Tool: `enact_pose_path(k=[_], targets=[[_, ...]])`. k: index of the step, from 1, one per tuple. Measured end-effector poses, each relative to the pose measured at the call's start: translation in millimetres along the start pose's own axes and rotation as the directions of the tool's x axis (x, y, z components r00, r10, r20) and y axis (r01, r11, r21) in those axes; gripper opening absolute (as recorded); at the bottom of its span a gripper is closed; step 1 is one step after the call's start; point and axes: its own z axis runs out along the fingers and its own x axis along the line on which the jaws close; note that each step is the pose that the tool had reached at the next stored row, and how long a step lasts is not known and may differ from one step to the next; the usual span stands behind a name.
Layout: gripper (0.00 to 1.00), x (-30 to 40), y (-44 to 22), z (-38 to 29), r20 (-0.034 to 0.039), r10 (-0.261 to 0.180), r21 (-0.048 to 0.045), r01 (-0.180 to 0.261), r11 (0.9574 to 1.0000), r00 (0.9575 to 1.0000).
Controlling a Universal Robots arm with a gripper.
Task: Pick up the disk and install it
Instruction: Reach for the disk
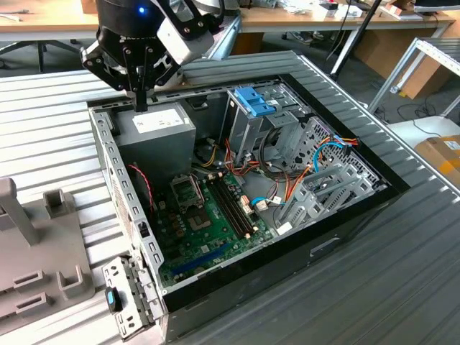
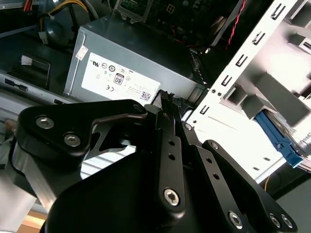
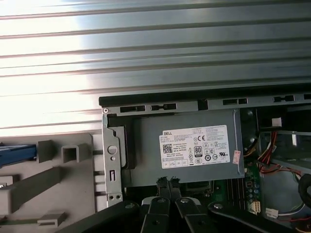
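Observation:
In the exterior view my gripper (image 1: 141, 105) hangs fingers-down over the back left corner of the open computer case (image 1: 345, 215), just above the grey box with the white label (image 1: 154, 133). Its fingers are shut with nothing between them, as both wrist views show (image 3: 167, 181) (image 2: 166, 97). The disk shows as a blue-railed edge (image 3: 17, 152) lying on the grey fixture (image 3: 53, 179) outside the case. In the second wrist view its blue rail (image 2: 279, 138) sits beside the same fixture, well away from the fingertips.
Inside the case a tall grey metal cage (image 1: 248, 133) carries a ribbed blue clip (image 1: 253, 100). Beside it are the green motherboard (image 1: 205, 215) and bundles of coloured cables (image 1: 323, 154). The case stands on a ribbed metal table (image 1: 50, 136). The grey fixture (image 1: 36, 244) lies at the exterior view's left.

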Motion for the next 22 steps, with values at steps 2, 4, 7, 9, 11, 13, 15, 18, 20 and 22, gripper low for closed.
enact_pose_path(k=[2, 4, 7, 9, 11, 13, 15, 18, 20, 22], targets=[[0.11, 4.5, -0.3, -0.1, 0.0000, 0.000, 0.0001, 0.000, 1.0000, 1.0000], [0.11, 8.6, -0.6, -0.2, 0.0001, 0.000, 0.0000, 0.000, 1.0000, 1.0000], [0.11, 17.2, -1.3, -0.4, 0.0001, 0.000, -0.0001, 0.000, 1.0000, 1.0000], [0.11, 21.2, -1.6, -0.6, 0.0000, 0.000, 0.0001, 0.000, 1.0000, 1.0000], [0.11, 23.9, -1.8, -0.6, 0.0001, 0.000, 0.0000, 0.000, 1.0000, 1.0000], [0.11, 26.3, -2.0, -0.7, 0.0000, 0.000, 0.0000, 0.000, 1.0000, 1.0000], [0.11, 29.0, -2.2, -0.8, 0.0000, 0.000, 0.0000, 0.000, 1.0000, 1.0000], [0.11, 33.8, -2.5, -0.9, 0.0000, 0.000, 0.0001, 0.000, 1.0000, 1.0000], [0.11, 37.8, -2.8, -1.0, 0.0000, 0.000, 0.0000, 0.000, 1.0000, 1.0000], [0.11, 41.1, -3.1, -1.1, 0.0000, 0.000, 0.0000, 0.000, 1.0000, 1.0000]])
